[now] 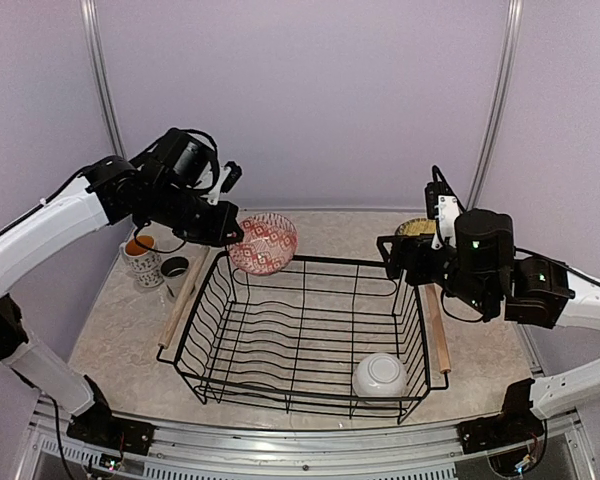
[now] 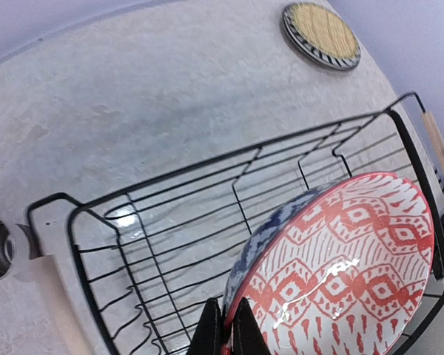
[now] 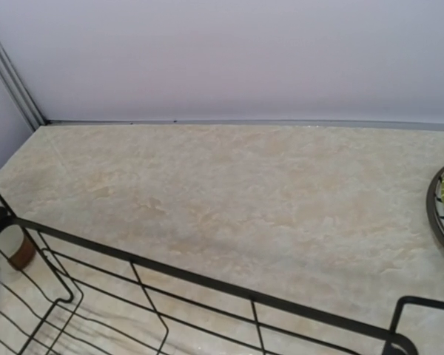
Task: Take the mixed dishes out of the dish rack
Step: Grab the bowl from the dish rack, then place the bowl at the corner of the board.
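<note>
Top external view, far left: a tall patterned ceramic cup with orange inside (image 1: 140,255) and a smaller white cup with brown band (image 1: 173,268) stand on the pale marbled table (image 1: 110,340). They are just outside the large black wire dish rack with light wooden rod handles (image 1: 300,330), so I judge those two unloaded.

Next, the left gripper (image 1: 232,236) is clamped on the rim of a round bowl, red-and-white patterned inside and blue-patterned outside (image 1: 263,243). It holds the bowl tilted in the air over the rack's far left corner, clear of the wires but not yet set down.

Further right, a plain white ceramic bowl (image 1: 379,375) sits in the rack's near right corner, the one dish left inside.

At far right, the right gripper (image 1: 400,255) hangs by the rack's far right corner. How wide its claw stands I cannot tell. Behind it a round woven yellow mat (image 1: 415,228) rests on the table, done.

Only the left wrist view shows the fingers (image 2: 207,333) pinching the patterned bowl's edge; both wrist views show the mat lying on a black-white striped plate (image 2: 327,63). The right wrist view shows none of its own fingers, only rack rim, table and plate edge.
</note>
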